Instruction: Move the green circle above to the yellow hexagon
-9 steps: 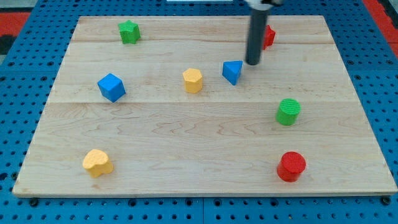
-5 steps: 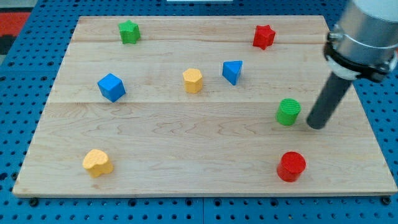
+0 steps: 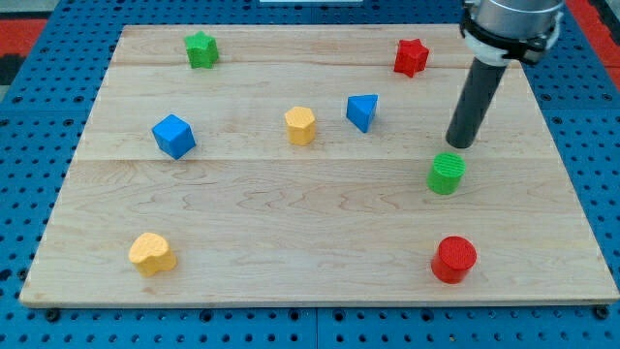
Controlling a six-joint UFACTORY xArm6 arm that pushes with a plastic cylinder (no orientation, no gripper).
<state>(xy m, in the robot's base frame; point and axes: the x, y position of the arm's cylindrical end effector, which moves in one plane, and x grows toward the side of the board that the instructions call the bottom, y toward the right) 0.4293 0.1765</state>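
Looking at progress: barely started. Green circle (image 3: 447, 174) sits at the worktop's (image 3: 242, 213) right, well apart from the yellow hexagon (image 3: 300, 125). My tip (image 3: 460, 144) is just above it. No gripper fitted, so no jaw state.

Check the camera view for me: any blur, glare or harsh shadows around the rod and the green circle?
Camera view: evenly lit, no glare; green circle sharp with a faint shadow; my tip, just above it, also crisp.
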